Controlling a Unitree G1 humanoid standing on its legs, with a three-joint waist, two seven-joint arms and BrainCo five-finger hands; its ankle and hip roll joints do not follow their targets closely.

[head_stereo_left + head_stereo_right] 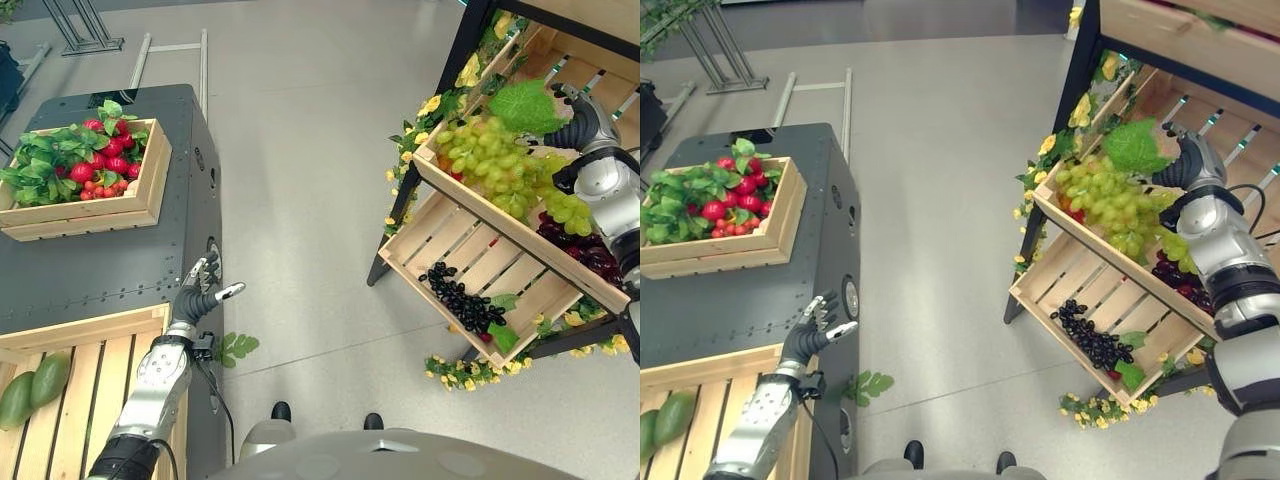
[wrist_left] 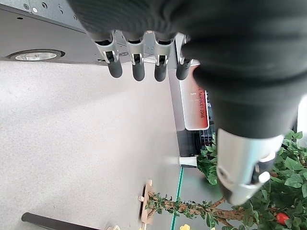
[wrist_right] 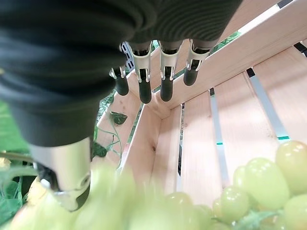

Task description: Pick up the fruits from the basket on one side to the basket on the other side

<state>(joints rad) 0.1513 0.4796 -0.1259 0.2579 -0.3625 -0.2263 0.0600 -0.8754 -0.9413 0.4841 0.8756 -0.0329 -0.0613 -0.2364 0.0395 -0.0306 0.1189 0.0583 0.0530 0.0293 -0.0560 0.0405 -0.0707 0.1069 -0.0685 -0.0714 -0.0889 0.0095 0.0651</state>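
Right hand spread above green grapes, holding nothing. Left hand spread, idle. Loose grab could drop grapes off tilted shelf crate.

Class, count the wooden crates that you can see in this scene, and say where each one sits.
5: strawberry crate on the black cabinet, mango crate nearest the robot's left arm, green-grape crate on the rack, black-grape crate below it and another crate above it. More may be hidden.
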